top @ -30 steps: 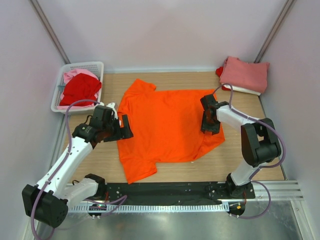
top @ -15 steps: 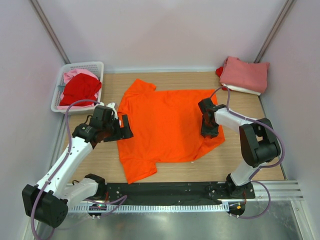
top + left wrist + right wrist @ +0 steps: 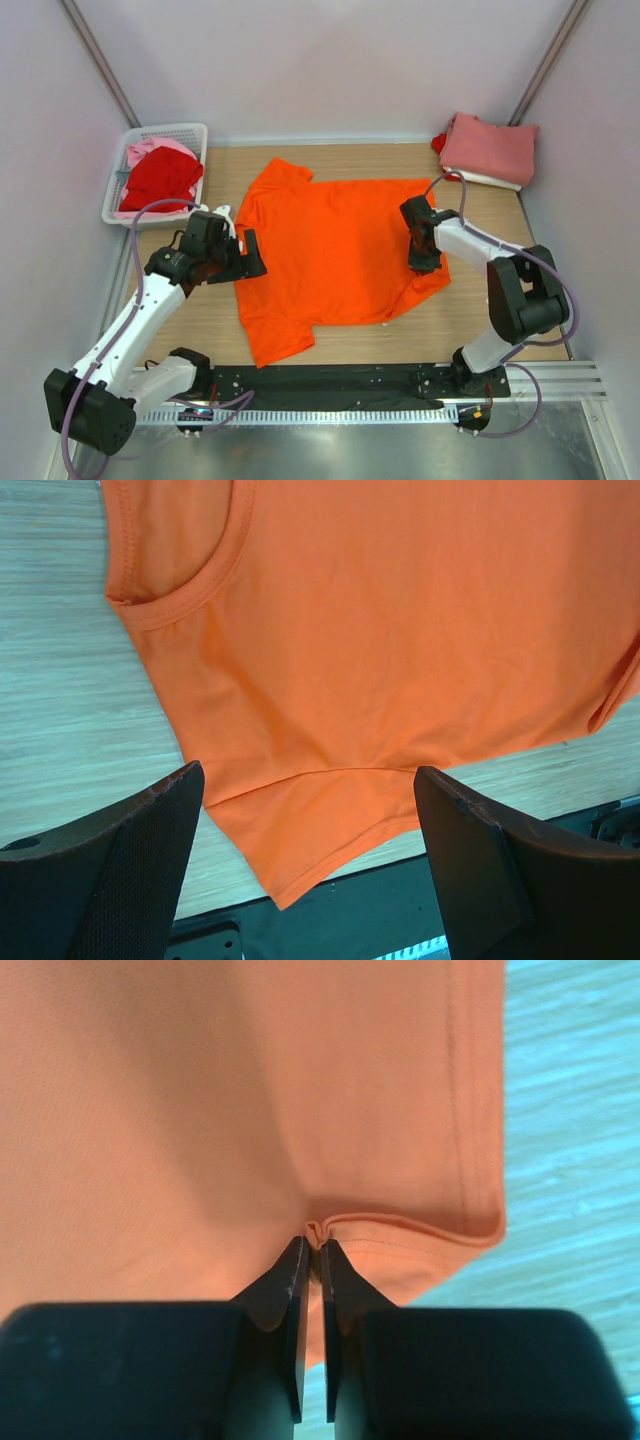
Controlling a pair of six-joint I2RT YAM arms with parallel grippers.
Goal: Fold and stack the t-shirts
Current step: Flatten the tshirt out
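The bright orange t-shirt (image 3: 330,250) lies spread flat on the wooden table, neck to the left, hem to the right. My left gripper (image 3: 252,255) is open, hovering over the shirt's left edge; in the left wrist view its fingers (image 3: 130,850) frame the neckline and a sleeve (image 3: 300,830). My right gripper (image 3: 424,262) is shut on a pinch of the orange shirt's hem edge (image 3: 315,1228) at the shirt's right side. A folded salmon-pink t-shirt (image 3: 490,148) lies on a white one at the back right.
A white mesh basket (image 3: 120,195) at the back left holds red (image 3: 160,178) and pale pink shirts (image 3: 150,150). A black base rail (image 3: 340,380) runs along the table's near edge. Side walls close in left and right.
My right gripper shifted slightly left and then back right along the shirt's right edge, staying pinched on the cloth. The left arm has not moved.
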